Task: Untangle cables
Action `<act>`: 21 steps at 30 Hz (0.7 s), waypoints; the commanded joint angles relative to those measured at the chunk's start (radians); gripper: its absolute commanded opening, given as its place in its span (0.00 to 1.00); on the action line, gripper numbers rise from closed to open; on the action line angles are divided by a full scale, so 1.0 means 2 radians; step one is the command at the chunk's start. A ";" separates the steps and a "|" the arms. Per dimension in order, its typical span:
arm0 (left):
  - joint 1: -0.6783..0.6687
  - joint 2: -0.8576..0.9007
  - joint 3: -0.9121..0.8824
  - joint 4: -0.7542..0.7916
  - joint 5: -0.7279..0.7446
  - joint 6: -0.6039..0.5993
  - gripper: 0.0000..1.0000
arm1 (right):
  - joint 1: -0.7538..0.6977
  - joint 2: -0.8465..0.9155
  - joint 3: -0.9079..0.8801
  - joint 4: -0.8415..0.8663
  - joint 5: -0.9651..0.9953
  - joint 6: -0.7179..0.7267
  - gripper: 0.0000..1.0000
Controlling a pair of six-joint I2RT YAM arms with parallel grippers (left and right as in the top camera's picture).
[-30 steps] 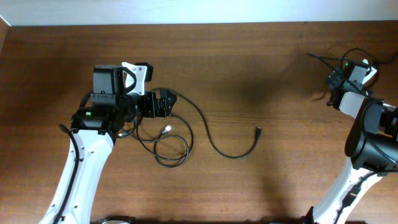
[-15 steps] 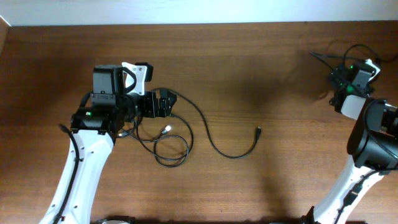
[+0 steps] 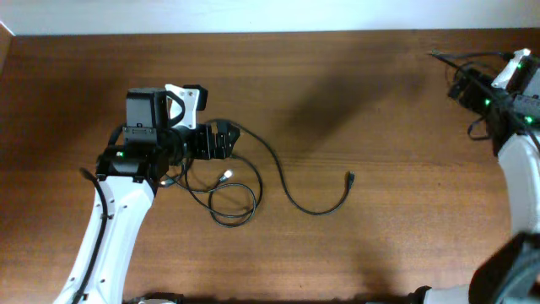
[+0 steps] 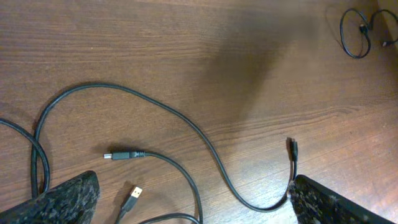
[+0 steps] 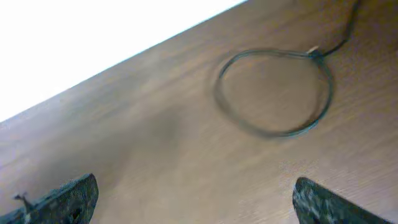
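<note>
Several black cables lie looped on the wooden table left of centre. One long cable curves right and ends in a small plug. In the left wrist view the long cable, its end plug and a USB plug show. My left gripper is open high above the tangle, holding nothing. A separate small coil lies at the far right and also shows in the left wrist view. My right gripper is open and empty near it.
The table's far edge meets a white wall at the top. The right arm stands along the right edge, and the left arm rises from the front left.
The right arm has swung up and to the right, toward the far right corner. The left arm and the central cables have not moved.
</note>
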 commanded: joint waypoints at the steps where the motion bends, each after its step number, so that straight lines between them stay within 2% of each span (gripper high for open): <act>1: -0.001 0.001 0.004 0.001 -0.002 0.010 0.99 | 0.038 -0.052 -0.001 -0.093 -0.072 -0.007 0.99; 5: -0.001 0.001 0.004 0.001 -0.002 0.010 0.99 | 0.107 -0.061 -0.002 -0.228 -0.118 -0.007 0.99; 9: -0.001 0.001 0.004 0.001 -0.002 0.010 0.99 | 0.202 -0.061 -0.002 -0.310 -0.111 -0.065 0.99; 12: -0.001 0.001 0.004 0.001 -0.002 0.010 0.99 | 0.255 -0.060 -0.017 -0.360 -0.134 -0.057 0.99; 14: -0.001 0.001 0.004 0.001 -0.002 0.010 0.99 | 0.288 -0.060 -0.043 -0.356 -0.207 -0.094 0.99; 17: -0.001 0.001 0.004 0.001 -0.002 0.010 0.99 | 0.317 -0.060 -0.083 -0.298 -0.279 -0.096 0.99; 21: -0.001 0.001 0.004 0.001 -0.002 0.010 0.99 | 0.341 -0.060 -0.139 -0.236 -0.325 -0.096 0.99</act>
